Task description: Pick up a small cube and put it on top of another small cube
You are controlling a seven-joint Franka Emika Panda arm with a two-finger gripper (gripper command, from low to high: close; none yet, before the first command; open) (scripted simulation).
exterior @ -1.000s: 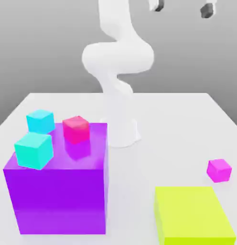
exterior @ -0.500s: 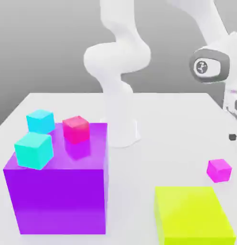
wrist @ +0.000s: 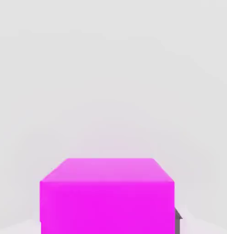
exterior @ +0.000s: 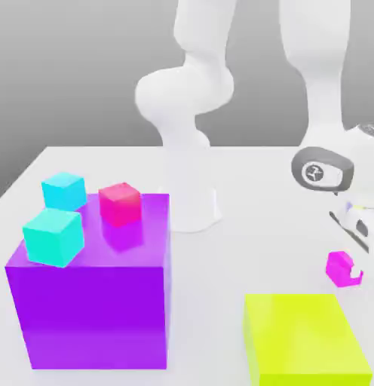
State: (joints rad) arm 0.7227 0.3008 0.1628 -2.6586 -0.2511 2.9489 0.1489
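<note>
Magenta cube [exterior: 340, 268] on white table [exterior: 250, 249], at 4 o'clock from arm base [exterior: 191, 211], just at 1 o'clock of yellow-green block [exterior: 305, 339]. Gripper [exterior: 354, 260] down around it, finger [exterior: 357, 273] against one side; opening width not discernible. Squat, no long axis, flat face up [wrist: 108, 170]. Well apart at 9 o'clock: purple block [exterior: 96, 301] bearing crimson cube [exterior: 120, 203] and cyan cube [exterior: 53, 236]; second cyan cube [exterior: 64, 191] behind.

arm dropped fr high | gripper [exterior: 354, 265] now at small cube [exterior: 339, 267]
</note>
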